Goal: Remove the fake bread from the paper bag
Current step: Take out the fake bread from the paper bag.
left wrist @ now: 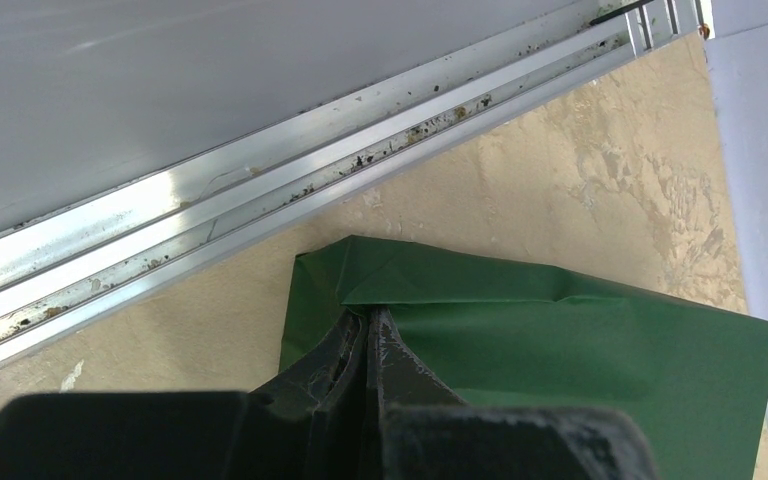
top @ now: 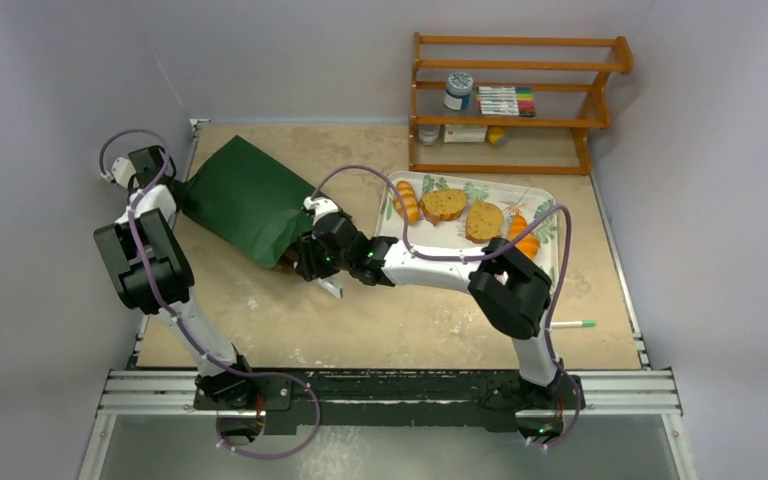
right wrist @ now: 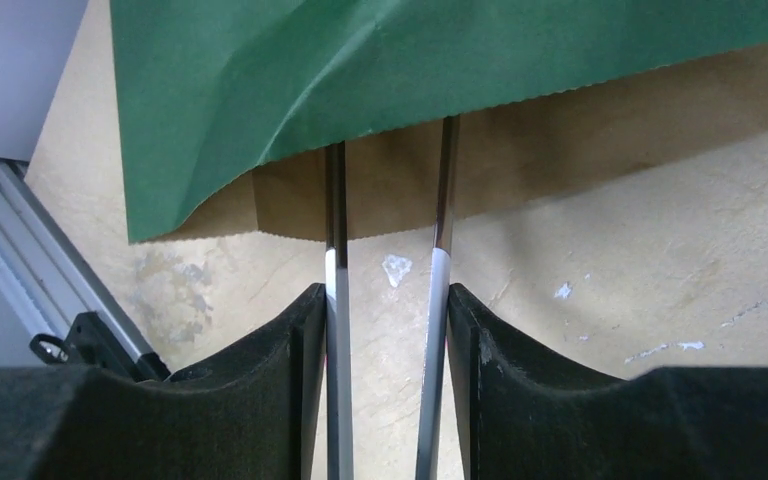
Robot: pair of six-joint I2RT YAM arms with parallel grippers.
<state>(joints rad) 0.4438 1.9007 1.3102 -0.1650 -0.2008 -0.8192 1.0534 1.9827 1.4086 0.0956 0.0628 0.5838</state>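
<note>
The dark green paper bag (top: pixel 245 200) lies on its side at the table's left, its mouth facing the right arm. My left gripper (top: pixel 175 190) is shut on a fold at the bag's closed end (left wrist: pixel 560 340), with the jaws (left wrist: pixel 368 318) pressed together. My right gripper (top: pixel 308 262) is at the bag's mouth and is partly open around metal tongs (right wrist: pixel 335 230). The tongs' two arms run under the green edge (right wrist: pixel 360 60) into the brown inside (right wrist: pixel 560 150), so their tips are hidden. Several fake bread pieces (top: pixel 443 204) lie on the leaf-patterned tray (top: pixel 550 200). No bread shows inside the bag.
A wooden shelf (top: pixel 515 100) with a jar, markers and small items stands at the back right. A green-capped pen (top: pixel 572 324) lies near the right front edge. An aluminium rail (left wrist: pixel 260 190) and a wall run close behind the bag's closed end.
</note>
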